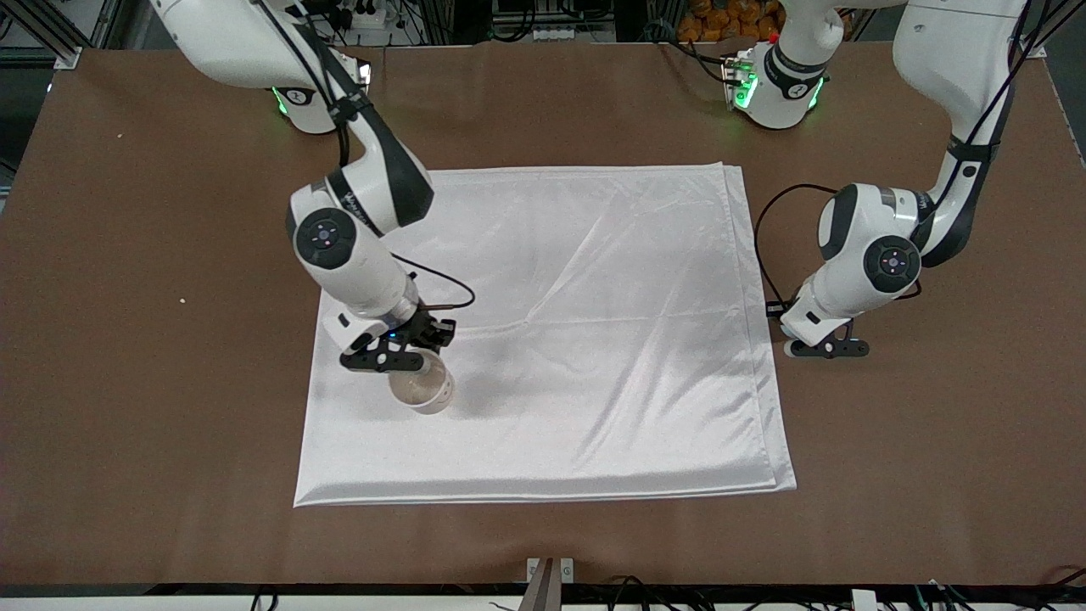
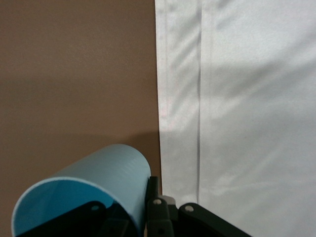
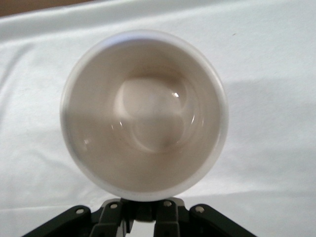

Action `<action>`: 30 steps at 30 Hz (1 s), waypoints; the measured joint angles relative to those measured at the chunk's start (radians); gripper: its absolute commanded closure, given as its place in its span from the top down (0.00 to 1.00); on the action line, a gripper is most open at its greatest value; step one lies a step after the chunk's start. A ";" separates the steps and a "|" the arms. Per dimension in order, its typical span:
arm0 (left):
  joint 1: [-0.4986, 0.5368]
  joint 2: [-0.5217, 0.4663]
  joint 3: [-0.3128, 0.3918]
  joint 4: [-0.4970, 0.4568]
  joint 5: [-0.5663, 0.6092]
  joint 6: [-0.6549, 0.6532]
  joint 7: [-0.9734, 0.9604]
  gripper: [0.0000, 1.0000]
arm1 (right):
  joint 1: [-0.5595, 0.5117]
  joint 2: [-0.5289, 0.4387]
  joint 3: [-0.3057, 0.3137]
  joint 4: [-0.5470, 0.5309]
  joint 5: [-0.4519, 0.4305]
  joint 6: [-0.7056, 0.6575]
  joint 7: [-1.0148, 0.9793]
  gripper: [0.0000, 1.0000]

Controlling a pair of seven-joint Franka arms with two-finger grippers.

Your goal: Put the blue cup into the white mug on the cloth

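The white mug [image 1: 422, 390] is held upright above the cloth [image 1: 594, 339], in the part toward the right arm's end and nearer the front camera. It is round and smooth, with a glossy pale interior and a thick rim [image 3: 144, 114]; the interior holds nothing. The right tool [image 1: 399, 350] is at the mug, its fingers clamped together on the mug's handle side; the handle itself is hidden.

The cloth is a large rectangle of shiny white satin-like fabric, folded double, with long creases and a stepped double edge toward the left arm's end.

The left tool [image 1: 827, 346] is over the bare brown bench [image 1: 933, 441], just beside that edge, clamped on the blue cup [image 2: 86, 192]. The cup is light blue, tapered, matte, with a brighter interior, and is held tilted.
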 measured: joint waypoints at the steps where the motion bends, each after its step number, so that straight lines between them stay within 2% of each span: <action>1: 0.000 -0.004 -0.001 0.015 0.000 -0.023 0.000 0.00 | 0.018 0.006 0.000 0.007 0.000 0.000 0.023 0.00; 9: -0.001 -0.044 -0.010 0.143 0.053 -0.206 0.000 0.00 | 0.149 0.090 -0.002 0.084 -0.001 0.003 0.160 0.00; 22: -0.001 -0.168 -0.027 0.352 0.064 -0.498 0.023 0.00 | 0.257 0.203 -0.009 0.174 -0.017 0.011 0.192 0.00; 30: -0.001 -0.231 -0.033 0.419 0.058 -0.609 0.030 0.00 | 0.318 0.261 -0.019 0.219 -0.068 0.011 0.231 0.00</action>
